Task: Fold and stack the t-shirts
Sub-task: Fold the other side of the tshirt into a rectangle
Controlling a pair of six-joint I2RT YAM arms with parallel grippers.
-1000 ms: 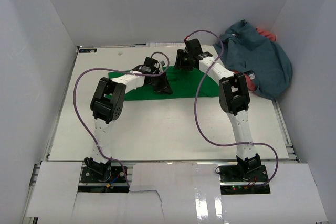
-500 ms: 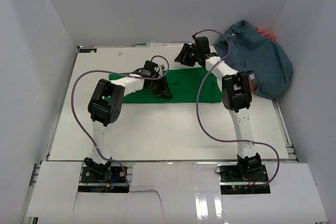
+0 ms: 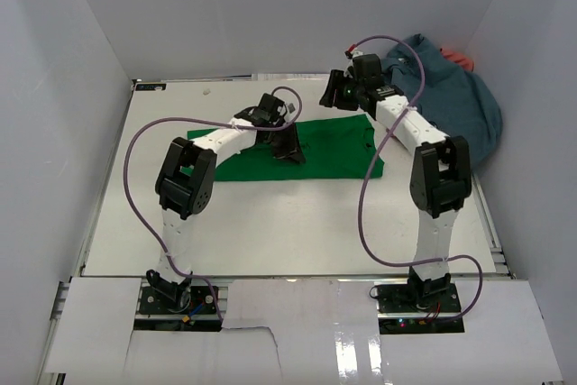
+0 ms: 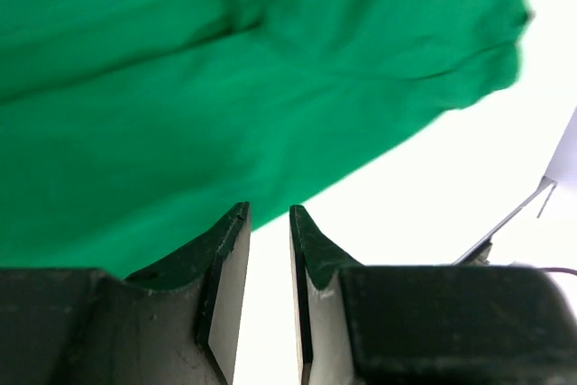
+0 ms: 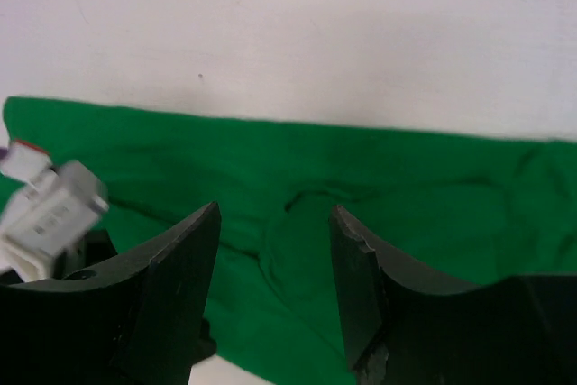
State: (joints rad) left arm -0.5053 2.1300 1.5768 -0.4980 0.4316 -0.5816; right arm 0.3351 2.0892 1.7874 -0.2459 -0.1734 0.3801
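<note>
Left gripper (image 3: pixel 290 152) sits low over the green t-shirt (image 3: pixel 315 146), mid-table and on the near side of the cloth. In the left wrist view its fingers (image 4: pixel 225 259) are narrow, a thin slit between them with nothing in it; the green hem (image 4: pixel 225 87) runs just past the tips, and bare white table (image 4: pixel 433 196) lies beyond.

The green shirt is spread flat across the table's middle, creased.

Right gripper (image 3: pixel 332 95) hangs above the shirt's far edge with its fingers (image 5: pixel 180 259) set wide and nothing gripped.

Blue-grey t-shirt (image 3: pixel 451 105) is heaped at the far right corner. Coral t-shirt (image 3: pixel 462 61) peeks out behind it.
</note>
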